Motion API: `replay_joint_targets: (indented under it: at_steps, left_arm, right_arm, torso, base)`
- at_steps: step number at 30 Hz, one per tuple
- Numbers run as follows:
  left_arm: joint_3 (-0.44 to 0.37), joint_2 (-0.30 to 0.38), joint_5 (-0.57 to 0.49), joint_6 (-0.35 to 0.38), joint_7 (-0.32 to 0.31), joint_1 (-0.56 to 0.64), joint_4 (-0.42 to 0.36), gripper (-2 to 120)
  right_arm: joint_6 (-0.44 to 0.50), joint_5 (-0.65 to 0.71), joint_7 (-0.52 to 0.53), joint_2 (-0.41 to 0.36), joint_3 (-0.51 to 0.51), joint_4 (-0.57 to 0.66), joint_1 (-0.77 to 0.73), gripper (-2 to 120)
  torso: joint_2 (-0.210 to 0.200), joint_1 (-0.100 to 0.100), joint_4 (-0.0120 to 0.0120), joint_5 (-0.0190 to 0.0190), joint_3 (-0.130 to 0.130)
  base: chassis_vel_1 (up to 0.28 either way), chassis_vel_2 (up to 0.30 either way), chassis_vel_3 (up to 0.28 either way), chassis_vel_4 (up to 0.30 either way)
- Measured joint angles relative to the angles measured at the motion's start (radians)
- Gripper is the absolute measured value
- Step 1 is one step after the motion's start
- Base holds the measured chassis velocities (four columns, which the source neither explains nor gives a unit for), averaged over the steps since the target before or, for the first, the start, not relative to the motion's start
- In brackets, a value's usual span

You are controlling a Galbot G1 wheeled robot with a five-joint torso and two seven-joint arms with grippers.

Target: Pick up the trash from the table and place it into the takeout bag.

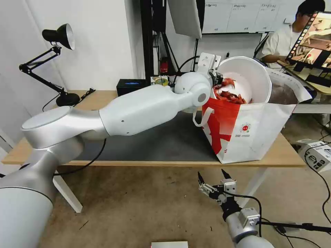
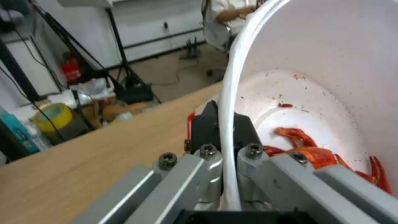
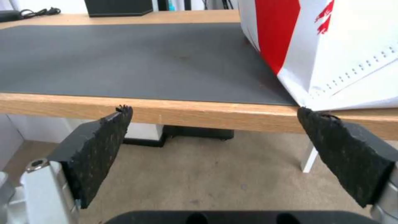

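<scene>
My left gripper (image 1: 216, 80) is shut on the rim of the trash, a white round plastic bowl (image 1: 250, 77) with red scraps, held tipped on its side over the mouth of the red-and-white takeout bag (image 1: 248, 132). The left wrist view has the bowl's rim (image 2: 227, 124) pinched between the jaws of the left gripper (image 2: 226, 152) and red scraps (image 2: 315, 154) lying inside. The bag stands at the right end of the light-wood table (image 1: 103, 98), partly on its dark grey mat (image 1: 155, 144). My right gripper (image 1: 212, 177) hangs open below the table's front edge, its black pads (image 3: 101, 146) wide apart.
A black tissue box (image 1: 132, 86) sits at the table's back edge. A black desk lamp (image 1: 57, 62) stands at the back left. A roll of yellow tape (image 1: 161, 81) lies to the right of the box. Boxes and cables (image 1: 319, 155) lie on the floor at the right.
</scene>
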Motion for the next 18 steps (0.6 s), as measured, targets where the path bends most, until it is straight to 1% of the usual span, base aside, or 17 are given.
replay_joint_targets:
  at_steps: [1,2,3,4,5,8,9,11,12,13,15,16,18]
  left_arm:
    - [-0.003,-0.001,-0.011,0.010,0.001,-0.003,-0.001,5]
    - [-0.003,-0.001,-0.011,0.010,0.001,-0.003,-0.001,5]
    - [-0.005,-0.002,-0.017,0.013,0.001,-0.004,-0.001,12]
    - [-0.005,-0.002,-0.017,0.013,0.001,-0.004,-0.001,12]
    - [-0.005,-0.002,-0.025,0.014,0.001,-0.003,-0.002,23]
    - [-0.005,-0.001,-0.028,0.014,-0.001,-0.001,-0.004,25]
    - [-0.007,0.003,-0.039,0.015,-0.004,0.003,-0.009,34]
    - [-0.007,0.003,-0.039,0.015,-0.004,0.003,-0.009,34]
    - [-0.013,0.010,-0.048,0.022,-0.005,0.011,-0.013,46]
    - [-0.014,0.014,-0.051,0.026,-0.005,0.014,-0.013,53]
    - [-0.014,0.015,-0.052,0.027,-0.005,0.016,-0.013,54]
    - [-0.014,0.017,-0.053,0.028,-0.006,0.019,-0.013,61]
    - [-0.014,0.017,-0.053,0.028,-0.006,0.019,-0.013,61]
  right_arm:
    - [0.000,0.000,0.000,0.000,0.000,0.000,0.000,100]
    - [0.000,0.000,0.000,0.000,0.000,0.000,0.000,100]
    - [0.000,0.000,0.000,0.000,0.000,0.000,0.000,100]
    - [0.000,0.000,0.000,0.000,0.000,0.000,0.000,100]
    - [0.000,0.000,0.000,0.000,0.000,0.000,0.000,100]
    - [0.000,0.000,0.000,0.000,0.000,0.000,0.000,100]
    - [0.000,0.000,0.000,0.000,0.000,0.000,0.000,100]
    - [0.000,0.000,0.000,0.000,0.000,0.000,0.000,100]
    - [0.000,0.000,0.000,0.000,0.000,0.000,0.000,100]
    - [0.000,0.000,0.000,0.000,0.000,0.000,0.000,100]
    - [0.000,0.000,0.000,0.000,0.000,0.000,0.000,100]
    - [0.000,0.000,0.000,0.000,0.000,0.000,0.000,100]
    - [0.000,0.000,0.000,0.000,0.000,0.000,0.000,100]
  torso:
    - [0.000,0.000,0.0000,0.0000,0.000]
    - [0.000,0.000,0.0000,0.0000,0.000]
    - [0.000,0.000,0.0000,0.0000,0.000]
    - [0.000,0.000,0.0000,0.0000,0.000]
    - [0.000,0.000,-0.0002,0.0000,0.000]
    - [0.000,0.000,-0.0002,0.0000,0.000]
    - [0.000,0.000,-0.0001,0.0000,0.000]
    - [0.000,0.000,-0.0001,0.0000,0.000]
    - [0.000,0.000,0.0000,0.0000,0.000]
    - [0.000,0.000,0.0000,0.0000,0.000]
    - [0.000,0.000,0.0000,0.0000,0.000]
    - [0.000,0.000,0.0000,0.0000,0.000]
    - [0.000,0.000,0.0000,0.0000,0.000]
  base:
    - [0.000,0.000,0.000,0.000]
    - [0.000,0.000,0.000,0.000]
    - [0.000,0.000,0.000,0.000]
    - [0.000,0.000,0.000,0.000]
    - [0.000,0.000,0.000,0.000]
    - [0.000,0.000,0.000,0.000]
    - [0.000,0.000,0.000,0.000]
    - [0.000,0.000,0.000,0.000]
    - [0.000,0.000,0.000,0.000]
    - [0.000,0.000,0.000,0.000]
    - [0.000,0.000,0.000,0.000]
    - [0.000,0.000,0.000,0.000]
    - [0.000,0.000,0.000,0.000]
